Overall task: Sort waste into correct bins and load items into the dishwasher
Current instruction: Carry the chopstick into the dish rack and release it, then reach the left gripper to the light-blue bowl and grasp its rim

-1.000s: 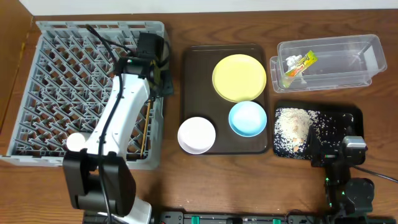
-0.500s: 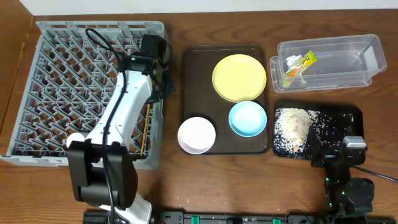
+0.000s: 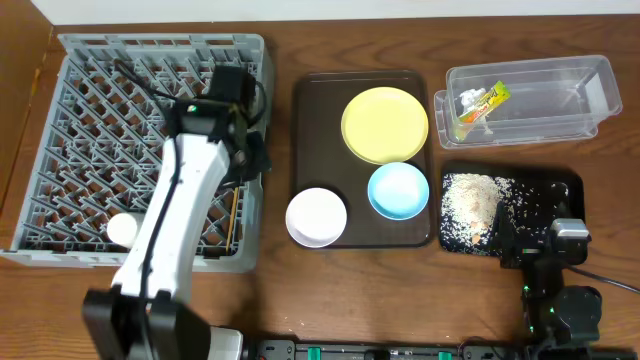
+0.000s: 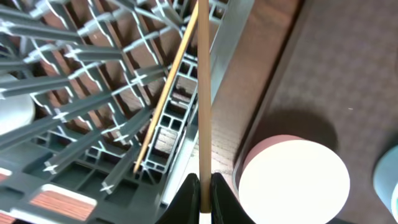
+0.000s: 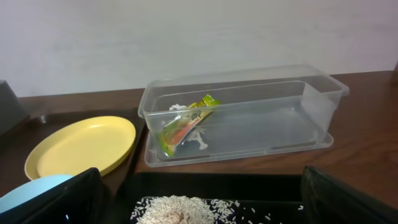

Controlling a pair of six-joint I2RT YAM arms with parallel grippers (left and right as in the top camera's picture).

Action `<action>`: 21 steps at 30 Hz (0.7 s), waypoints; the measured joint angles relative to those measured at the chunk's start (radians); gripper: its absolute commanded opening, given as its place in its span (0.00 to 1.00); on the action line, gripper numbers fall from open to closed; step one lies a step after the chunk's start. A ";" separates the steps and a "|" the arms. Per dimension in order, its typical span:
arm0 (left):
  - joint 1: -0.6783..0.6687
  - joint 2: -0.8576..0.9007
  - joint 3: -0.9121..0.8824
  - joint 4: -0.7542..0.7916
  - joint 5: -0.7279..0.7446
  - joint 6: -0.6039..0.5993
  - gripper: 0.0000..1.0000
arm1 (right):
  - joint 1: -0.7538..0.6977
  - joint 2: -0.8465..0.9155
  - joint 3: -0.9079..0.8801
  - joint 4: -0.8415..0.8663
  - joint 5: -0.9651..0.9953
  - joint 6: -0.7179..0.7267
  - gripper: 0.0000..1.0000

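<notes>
Left gripper (image 4: pixel 202 198) is pinching a wooden chopstick (image 4: pixel 203 93) over the grey dish rack (image 4: pixel 225 37) wall; right gripper (image 5: pixel 199 208) is sitting spread wide.

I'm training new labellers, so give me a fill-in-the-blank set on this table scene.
1. The left fingers are shut on a wooden ____.
2. The snack wrapper lies in the clear ____.
3. The black tray holds loose white ____.
4. The plate on the brown tray is ____.
Missing: chopstick; tub; rice; yellow.
</notes>
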 measured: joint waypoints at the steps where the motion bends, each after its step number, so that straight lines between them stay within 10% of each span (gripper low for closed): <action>1: 0.000 -0.013 0.003 -0.014 0.000 0.004 0.08 | 0.000 0.000 0.000 0.000 0.000 0.000 0.99; 3: 0.000 -0.029 0.005 -0.037 -0.002 0.012 0.11 | 0.000 0.000 0.000 0.000 0.000 0.000 0.99; 7: 0.000 -0.033 0.006 -0.072 -0.033 0.038 0.49 | 0.000 0.000 0.000 0.000 0.000 0.000 0.99; 21: -0.005 -0.033 0.006 -0.004 0.071 0.075 0.45 | 0.000 0.000 0.000 0.000 0.000 0.000 0.99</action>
